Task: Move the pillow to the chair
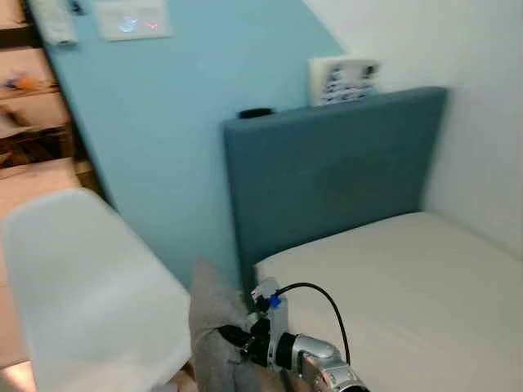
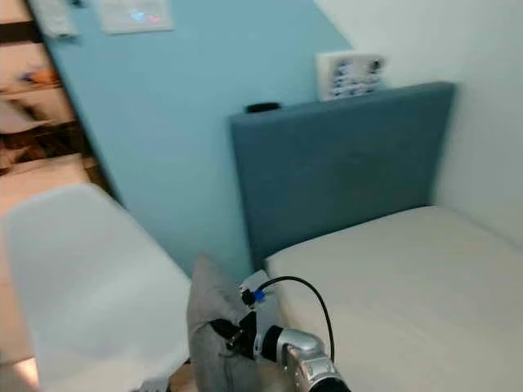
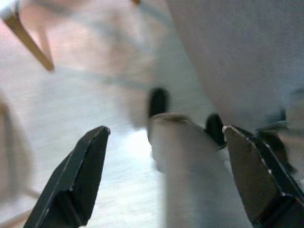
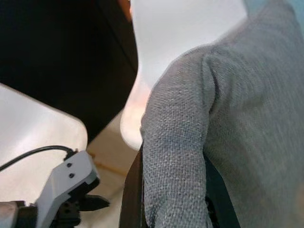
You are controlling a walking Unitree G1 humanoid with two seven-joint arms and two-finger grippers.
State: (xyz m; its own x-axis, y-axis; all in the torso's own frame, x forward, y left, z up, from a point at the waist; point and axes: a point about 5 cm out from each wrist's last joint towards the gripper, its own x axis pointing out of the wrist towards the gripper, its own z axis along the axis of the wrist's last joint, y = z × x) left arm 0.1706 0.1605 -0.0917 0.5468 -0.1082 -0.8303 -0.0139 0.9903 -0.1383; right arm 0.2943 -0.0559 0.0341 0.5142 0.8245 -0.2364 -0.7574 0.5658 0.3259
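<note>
The grey fabric pillow stands on edge at the bottom of the head views, between the white chair on the left and the bed. A silver arm reaches in from below, and its black fingers touch the pillow's right side. In the right wrist view my right gripper is shut on a fold of the pillow, with the chair's white seat beyond it. My left gripper is open and holds nothing. It hangs over the floor with the pillow just past one finger.
The bed's bare mattress and blue headboard fill the right side, against a light blue wall. A desk and a chair stand at the far left. A wooden chair leg and pale floor lie below the left gripper.
</note>
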